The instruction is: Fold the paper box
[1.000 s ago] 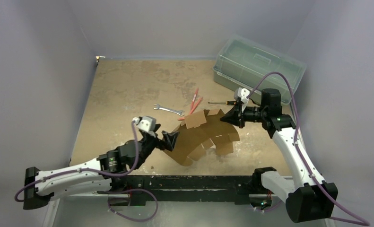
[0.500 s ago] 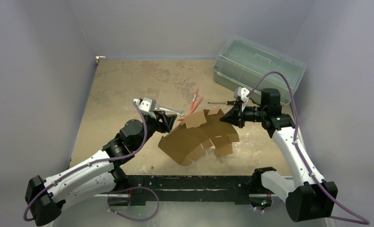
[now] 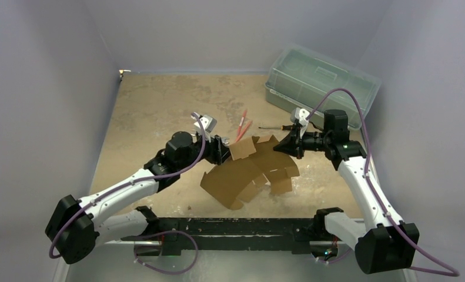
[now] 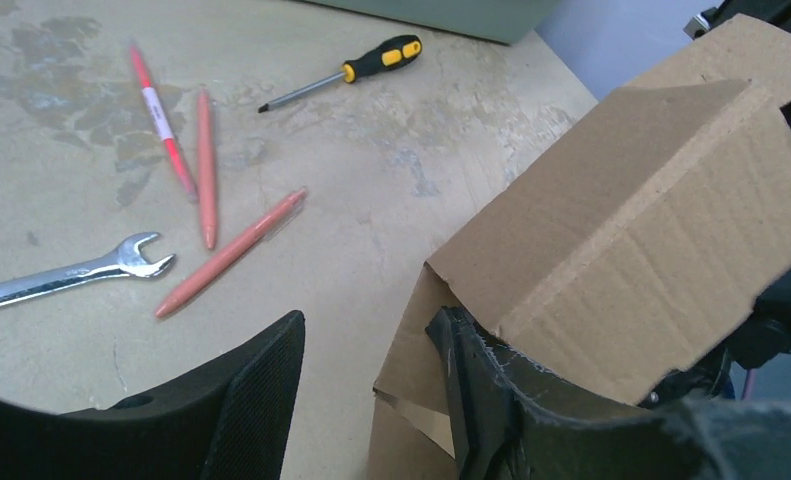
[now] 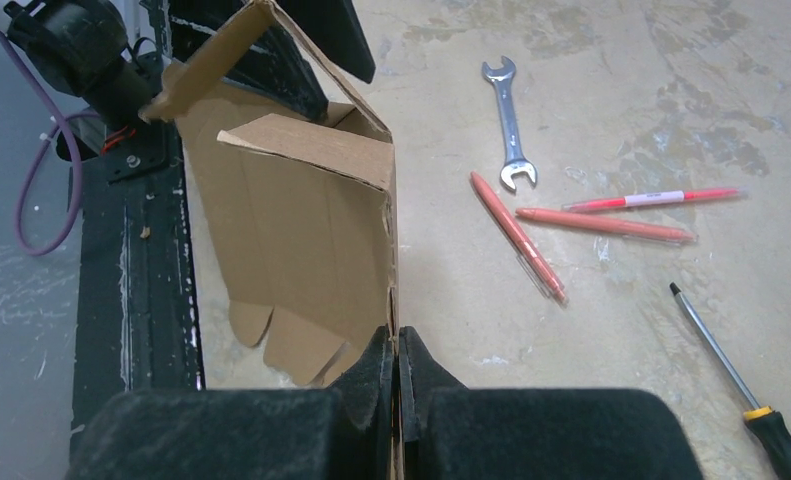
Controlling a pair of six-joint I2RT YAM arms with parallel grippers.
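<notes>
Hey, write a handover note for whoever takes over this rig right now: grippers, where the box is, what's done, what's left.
Left gripper: jaws open beside a raised panel of the box, gripping nothing.
Right gripper: jaws shut on the box's edge, holding that side up.
Box: between the two arms, partly folded, with some panels standing and flaps loose.
Done: first creases bent up.
Left: probably close the walls and tuck the flaps.
The wrench, pens and screwdriver lie loose beyond it.

High fixed overhead looking down, wrist views low and close, facing each other, sharing paper box (image 3: pixel 250 170), wrench (image 5: pixel 509 125)
</notes>
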